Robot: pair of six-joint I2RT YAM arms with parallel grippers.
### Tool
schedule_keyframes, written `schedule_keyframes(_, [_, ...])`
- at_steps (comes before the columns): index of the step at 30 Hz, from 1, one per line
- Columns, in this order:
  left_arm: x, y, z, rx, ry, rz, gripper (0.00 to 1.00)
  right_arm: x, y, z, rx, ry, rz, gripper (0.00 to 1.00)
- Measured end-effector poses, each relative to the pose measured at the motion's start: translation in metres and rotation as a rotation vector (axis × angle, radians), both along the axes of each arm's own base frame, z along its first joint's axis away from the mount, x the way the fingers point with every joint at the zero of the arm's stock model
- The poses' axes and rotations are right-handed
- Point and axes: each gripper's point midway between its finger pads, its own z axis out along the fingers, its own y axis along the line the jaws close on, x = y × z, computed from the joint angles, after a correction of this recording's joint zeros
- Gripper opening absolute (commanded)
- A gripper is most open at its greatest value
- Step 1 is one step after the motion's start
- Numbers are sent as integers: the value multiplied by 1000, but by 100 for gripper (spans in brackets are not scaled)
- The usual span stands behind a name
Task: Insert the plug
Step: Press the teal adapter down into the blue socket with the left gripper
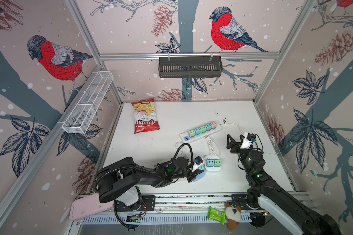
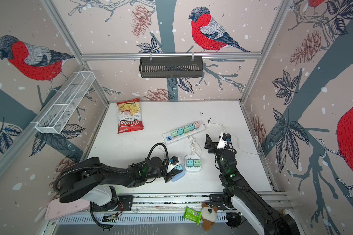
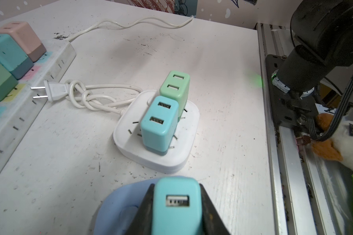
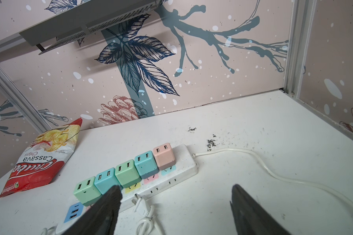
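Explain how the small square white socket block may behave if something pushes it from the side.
The socket block would probably slide: it lies loose on the smooth table, and its knotted cord ends in an unplugged plug, so nothing anchors it. It looks light and stiff. The two chargers standing on it might make it rock.

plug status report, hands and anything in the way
Left hand shut on teal plug. Right hand open, empty. Nothing between plug and square socket block.

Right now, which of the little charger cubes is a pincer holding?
The blue cube clamped in the left pincer. The other seven stand ungripped: five on the long strip, two on the square white socket.
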Motion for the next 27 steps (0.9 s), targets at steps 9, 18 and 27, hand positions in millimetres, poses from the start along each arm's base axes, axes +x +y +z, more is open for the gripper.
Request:
schedule_keyframes(9, [9,-1,-1,6,-3,53,0,0,2,1,2,-2,11,85])
schedule_keyframes(18, [19,-6,-6,13,0,100,0,-1,1,1,14,-2,11,85])
schedule_keyframes(27, [22,-4,-6,18,6,123,0,-1,0,2,22,-5,8,85])
